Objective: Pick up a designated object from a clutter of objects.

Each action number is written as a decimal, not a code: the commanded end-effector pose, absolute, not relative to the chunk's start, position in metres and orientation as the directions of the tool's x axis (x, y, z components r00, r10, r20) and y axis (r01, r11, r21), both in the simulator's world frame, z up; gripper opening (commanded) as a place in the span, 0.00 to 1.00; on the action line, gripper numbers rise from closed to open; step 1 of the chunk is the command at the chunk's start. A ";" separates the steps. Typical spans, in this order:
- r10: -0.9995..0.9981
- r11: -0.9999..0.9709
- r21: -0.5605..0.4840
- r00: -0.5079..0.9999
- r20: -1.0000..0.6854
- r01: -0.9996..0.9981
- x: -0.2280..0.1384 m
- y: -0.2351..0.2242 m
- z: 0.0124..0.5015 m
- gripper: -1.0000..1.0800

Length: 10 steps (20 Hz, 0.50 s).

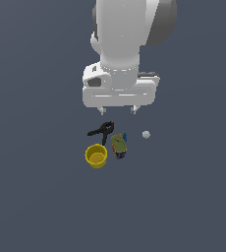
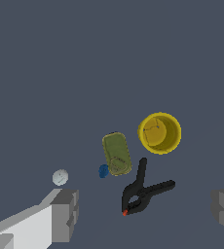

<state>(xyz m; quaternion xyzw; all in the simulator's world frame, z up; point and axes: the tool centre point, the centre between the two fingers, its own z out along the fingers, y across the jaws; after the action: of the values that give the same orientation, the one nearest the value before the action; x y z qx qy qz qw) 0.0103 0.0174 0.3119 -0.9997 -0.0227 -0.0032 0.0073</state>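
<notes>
The hand hangs above the clutter with its 2 fingers spread wide, holding nothing. Just below it in the exterior view lies the black clamp. The green-topped can sits at frame centre on the bench, close beside the yellow cup, a tiny blue piece at its edge. A white ball rests right of centre, apart.

Flat, even, dim simulator light falls over the dull slate-grey floor, with no cast shadows and no glare. Both views are coarse and slightly soft; the small white ball looks blurry.
</notes>
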 end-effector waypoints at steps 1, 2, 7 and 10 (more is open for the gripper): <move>0.045 -0.999 -0.015 0.999 0.007 0.045 0.010 0.017 0.312 0.96; 0.046 -0.999 -0.015 0.999 0.006 0.046 0.010 0.018 0.312 0.96; 0.061 -0.998 -0.029 0.998 0.001 0.061 0.008 0.038 0.306 0.96; 0.068 -0.997 -0.037 0.998 -0.002 0.067 0.006 0.049 0.305 0.96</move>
<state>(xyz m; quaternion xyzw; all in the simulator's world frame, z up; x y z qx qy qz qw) 0.0070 0.0442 0.3058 -0.9993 -0.0324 0.0011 0.0167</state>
